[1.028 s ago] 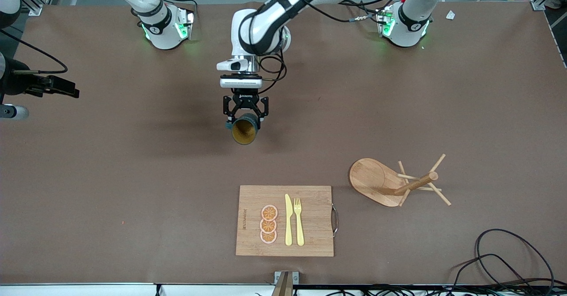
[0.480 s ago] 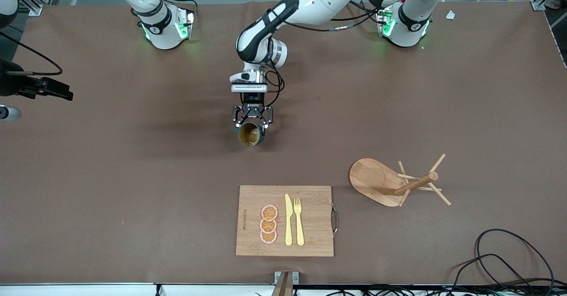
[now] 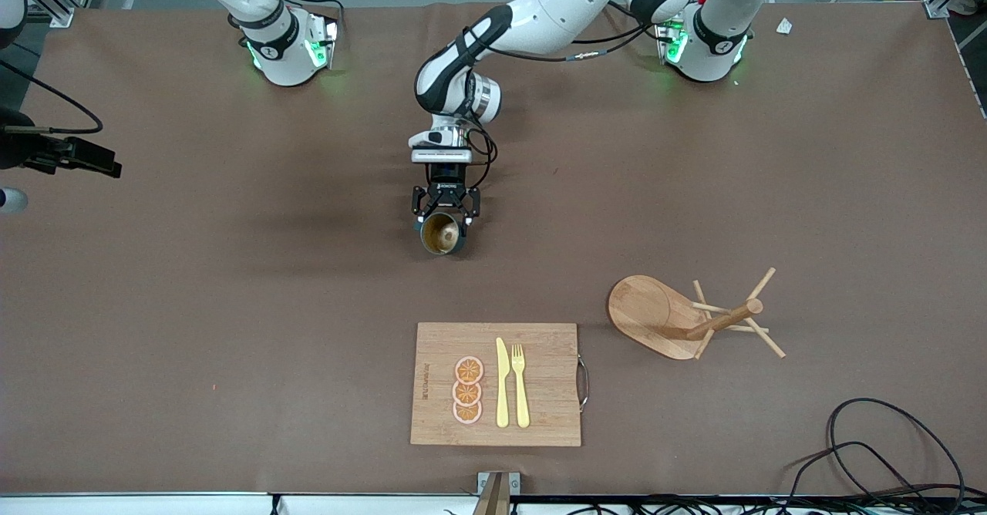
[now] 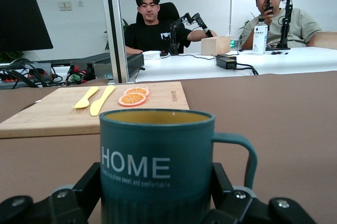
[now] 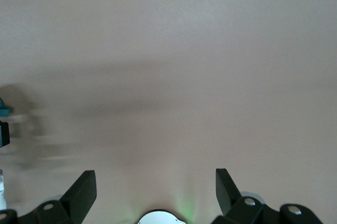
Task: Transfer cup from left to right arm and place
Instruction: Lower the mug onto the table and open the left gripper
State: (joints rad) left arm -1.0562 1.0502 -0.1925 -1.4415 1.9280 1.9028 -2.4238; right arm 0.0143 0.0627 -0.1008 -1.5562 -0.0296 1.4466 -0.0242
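Observation:
The cup, dark teal with a mustard inside, is upright in my left gripper at the table's middle, low over the brown table. In the left wrist view the cup reads "HOME", with its handle out to one side and a black finger pressed on each flank. My right gripper hangs at the right arm's end of the table, well apart from the cup. It is open and empty in the right wrist view, where a sliver of teal shows at the edge.
A wooden cutting board with orange slices, a yellow knife and a yellow fork lies nearer the front camera than the cup. A wooden rack stands upright toward the left arm's end. Black cables sit near that corner.
My left gripper has come down with the cup and turned it from tilted to upright. My right gripper has drifted slightly farther toward its end of the table.

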